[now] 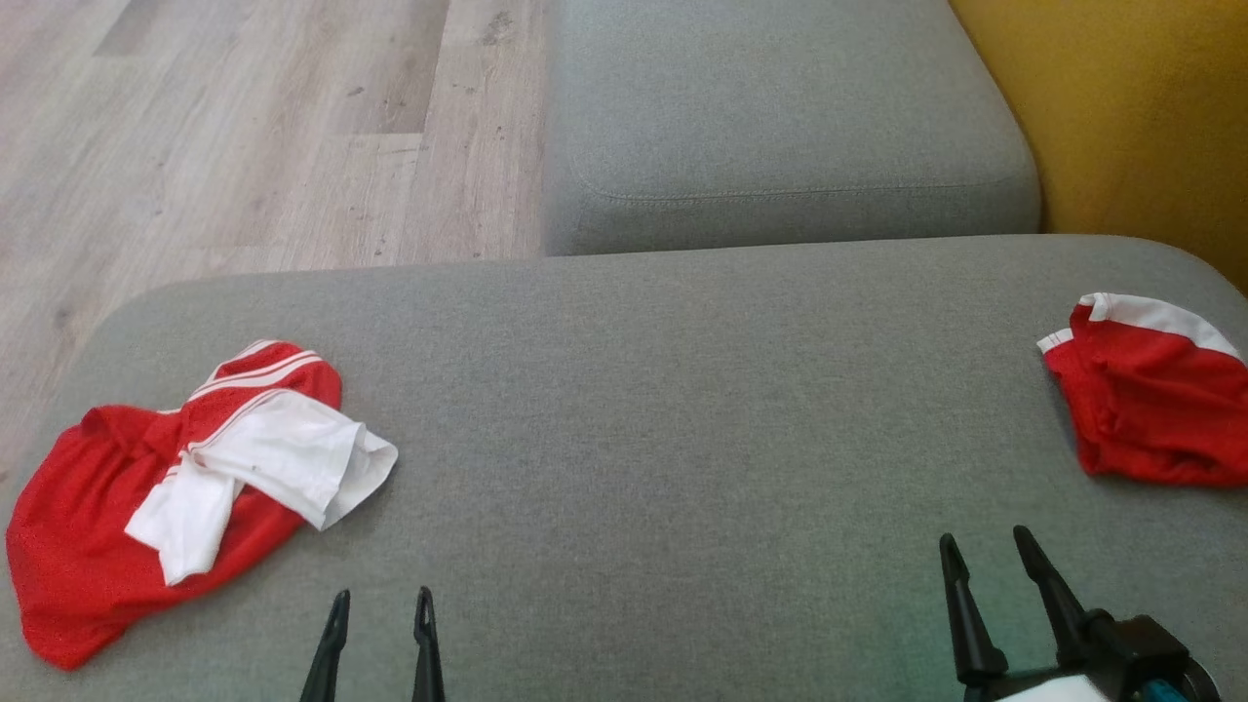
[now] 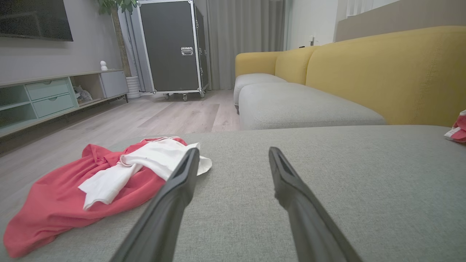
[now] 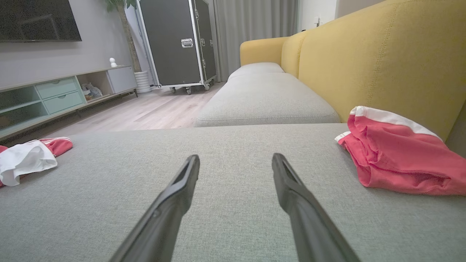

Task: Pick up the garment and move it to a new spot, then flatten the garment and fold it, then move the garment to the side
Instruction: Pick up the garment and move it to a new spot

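A crumpled red and white garment (image 1: 175, 478) lies on the left part of the grey sofa seat (image 1: 682, 409), near its left edge; it also shows as the garment (image 2: 94, 185) and the garment (image 3: 25, 160). A second red garment with a white band (image 1: 1150, 395) lies folded at the seat's right end, seen as the red garment (image 3: 397, 160) and the red garment (image 2: 457, 131). My left gripper (image 1: 382, 604) hovers open just right of the left garment, nothing between its fingers. My right gripper (image 1: 985, 546) stands open below and left of the right garment, empty.
A second grey cushion (image 1: 780, 117) extends away behind the seat. The yellow backrest (image 1: 1141, 107) runs along the right. Wooden floor (image 1: 224, 136) lies beyond the seat's left and far edges. A black wheeled case (image 2: 171, 47) and a low cabinet (image 2: 51, 98) stand across the room.
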Available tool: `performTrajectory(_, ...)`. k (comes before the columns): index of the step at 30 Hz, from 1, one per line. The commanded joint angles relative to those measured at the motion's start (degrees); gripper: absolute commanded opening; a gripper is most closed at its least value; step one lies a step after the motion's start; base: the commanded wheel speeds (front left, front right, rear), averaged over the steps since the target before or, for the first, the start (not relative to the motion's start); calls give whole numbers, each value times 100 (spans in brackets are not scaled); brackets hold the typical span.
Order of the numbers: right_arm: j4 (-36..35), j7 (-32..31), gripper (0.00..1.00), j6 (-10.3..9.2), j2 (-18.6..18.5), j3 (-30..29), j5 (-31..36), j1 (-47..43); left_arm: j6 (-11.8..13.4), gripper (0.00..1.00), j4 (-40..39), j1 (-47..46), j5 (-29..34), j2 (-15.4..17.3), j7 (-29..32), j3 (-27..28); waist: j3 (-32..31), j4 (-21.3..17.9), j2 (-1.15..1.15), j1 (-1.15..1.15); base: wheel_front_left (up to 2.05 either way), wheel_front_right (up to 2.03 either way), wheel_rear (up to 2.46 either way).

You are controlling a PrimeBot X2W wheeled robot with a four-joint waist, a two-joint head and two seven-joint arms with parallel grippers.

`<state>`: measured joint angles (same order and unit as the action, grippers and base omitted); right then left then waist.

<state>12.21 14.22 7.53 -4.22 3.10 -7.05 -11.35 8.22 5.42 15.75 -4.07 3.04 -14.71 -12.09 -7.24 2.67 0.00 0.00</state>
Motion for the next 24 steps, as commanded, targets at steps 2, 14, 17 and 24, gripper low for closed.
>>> performTrajectory(2,-225,77,100,-4,-8,158,36,151,-25,100,-151,-237,-2,-15,-29,230,-3,-7,0,0,0,0,0)
performTrajectory(14,-207,77,100,-4,49,78,95,63,-50,100,-165,-343,-194,-15,-29,286,76,620,0,0,0,0,0)
performTrajectory(17,-218,77,100,-4,68,68,109,109,-47,100,-220,-418,-197,-16,-29,310,149,1006,0,0,0,0,0)
performTrajectory(24,-199,77,100,-4,103,103,97,286,-56,100,-303,-509,-89,-16,-29,466,371,1862,0,0,0,0,0)
